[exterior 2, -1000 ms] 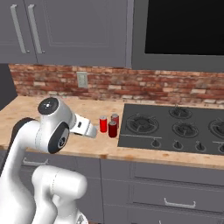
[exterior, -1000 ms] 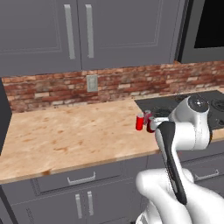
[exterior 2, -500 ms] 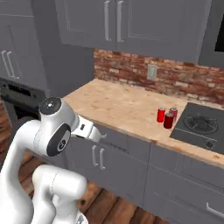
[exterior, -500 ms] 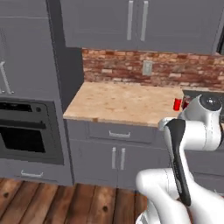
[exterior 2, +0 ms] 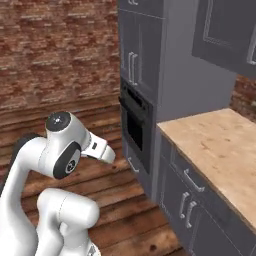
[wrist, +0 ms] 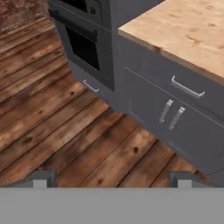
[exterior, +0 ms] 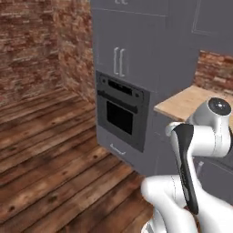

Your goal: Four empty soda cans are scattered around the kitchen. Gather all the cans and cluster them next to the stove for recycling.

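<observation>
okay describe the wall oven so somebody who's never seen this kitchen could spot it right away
Find the tall grey cabinet column where the wooden counter ends. The wall oven is built into its lower front, above a small drawer. It alone has a dark glass window and a long horizontal bar handle.

So there's a grey built-in wall oven with a dark window (exterior: 122,116) set in a tall grey cabinet column (exterior 2: 155,65). Right beside it runs a pale wooden countertop (exterior 2: 220,150), grey drawers with silver handles (wrist: 188,89) underneath, brown plank floor (wrist: 61,131) in front, red brick wall (exterior 2: 55,50) behind.

Wall oven (exterior: 120,117) stands left of the counter (exterior 2: 222,150).
</observation>
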Controlling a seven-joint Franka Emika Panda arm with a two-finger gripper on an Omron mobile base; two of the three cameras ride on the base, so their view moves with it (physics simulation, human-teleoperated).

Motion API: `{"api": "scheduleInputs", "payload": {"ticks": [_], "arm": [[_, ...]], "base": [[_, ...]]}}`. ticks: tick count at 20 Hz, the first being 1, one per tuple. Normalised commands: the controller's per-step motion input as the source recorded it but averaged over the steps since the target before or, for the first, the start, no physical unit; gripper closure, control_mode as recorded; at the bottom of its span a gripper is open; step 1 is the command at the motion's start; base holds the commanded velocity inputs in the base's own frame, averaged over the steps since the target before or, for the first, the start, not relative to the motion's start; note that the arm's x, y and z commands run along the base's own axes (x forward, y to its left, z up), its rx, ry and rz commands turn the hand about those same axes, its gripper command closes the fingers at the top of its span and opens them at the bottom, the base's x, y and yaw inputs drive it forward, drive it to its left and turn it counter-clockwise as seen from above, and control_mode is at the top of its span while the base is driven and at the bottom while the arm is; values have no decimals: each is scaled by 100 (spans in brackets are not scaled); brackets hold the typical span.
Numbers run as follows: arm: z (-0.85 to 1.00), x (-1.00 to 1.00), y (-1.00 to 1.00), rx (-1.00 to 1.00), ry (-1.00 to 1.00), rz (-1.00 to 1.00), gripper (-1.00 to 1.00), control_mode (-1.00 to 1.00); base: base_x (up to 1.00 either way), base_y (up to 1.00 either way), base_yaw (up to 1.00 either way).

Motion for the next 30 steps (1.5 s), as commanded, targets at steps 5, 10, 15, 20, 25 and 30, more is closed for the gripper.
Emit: {"api": "scheduleInputs", "payload": {"ticks": [5, 10, 15, 20, 25, 30], "arm": [[0, 0, 0, 0, 0, 0, -100, 100], [0, 0, 0, 0, 0, 0, -100, 100], [0, 0, 0, 0, 0, 0, -100, 100], [0, 0, 0, 0, 0, 0, -100, 100], [0, 0, 0, 0, 0, 0, -100, 100], [0, 0, 0, 0, 0, 0, -100, 100]], "base": [[0, 16, 100], [2, 16, 94], [58, 1, 75], [98, 6, 59], [100, 0, 41], [100, 0, 21]]}}
